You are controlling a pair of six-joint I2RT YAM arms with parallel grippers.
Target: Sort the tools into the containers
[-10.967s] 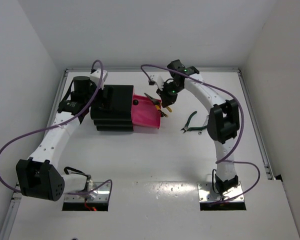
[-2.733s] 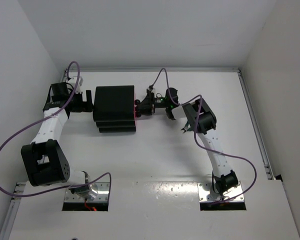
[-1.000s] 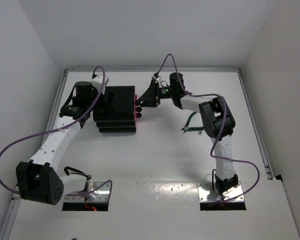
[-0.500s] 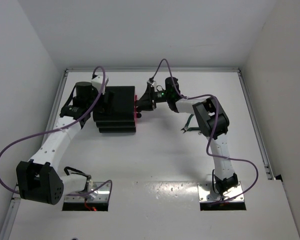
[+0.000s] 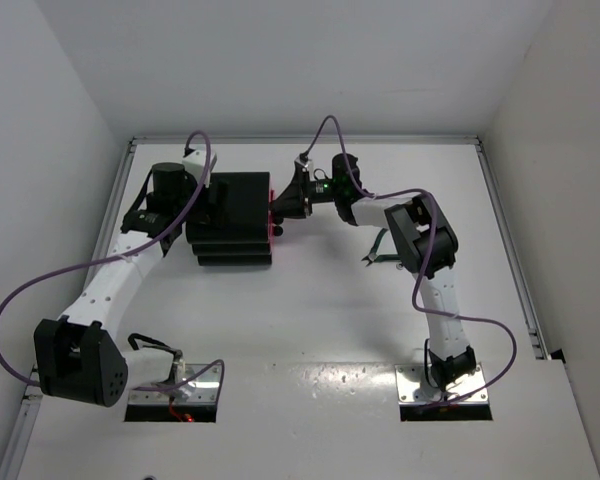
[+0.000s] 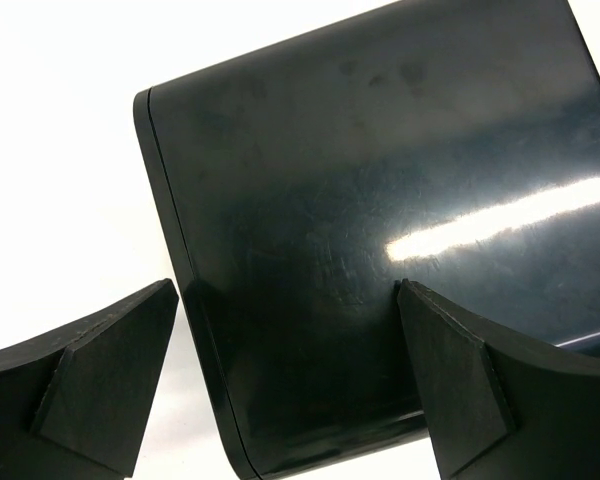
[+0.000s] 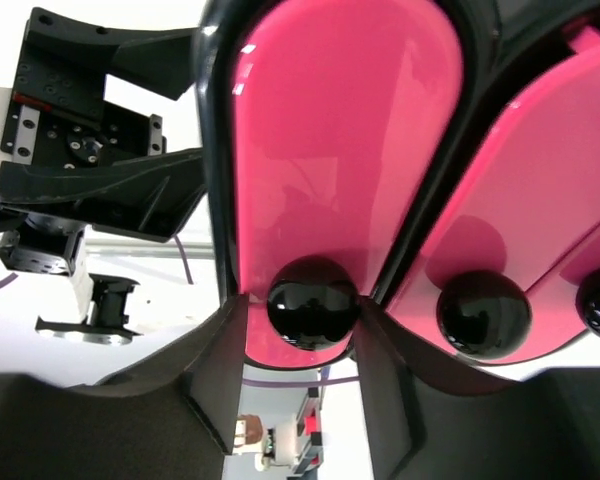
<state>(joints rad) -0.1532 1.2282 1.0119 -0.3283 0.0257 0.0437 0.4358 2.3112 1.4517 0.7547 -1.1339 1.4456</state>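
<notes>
The black drawer chest point(image 5: 230, 213) stands at the back left with all three magenta drawers point(image 5: 272, 215) pushed in. My right gripper point(image 5: 282, 208) is at the drawer fronts. In the right wrist view its jaws point(image 7: 302, 330) closely flank the leftmost black knob point(image 7: 312, 300), with a thin gap on the left side. My left gripper point(image 5: 206, 200) is open over the chest's back edge; the chest point(image 6: 380, 200) fills the left wrist view between its fingers point(image 6: 100, 370). Dark green-handled pliers point(image 5: 378, 247) lie on the table, partly behind the right arm. The yellow pliers and the silver wrench are out of view.
Two more black knobs point(image 7: 483, 310) sit to the right of the flanked one. The table point(image 5: 310, 300) is white, with walls on three sides. The right arm's elbow point(image 5: 420, 235) hangs over the green pliers. Purple cables loop off both arms.
Eleven seconds ago a drawer stood open with yellow pliers held above it; now all drawers are shut. My right gripper drew back, then returned to the knob. The last half second shows almost no motion.
</notes>
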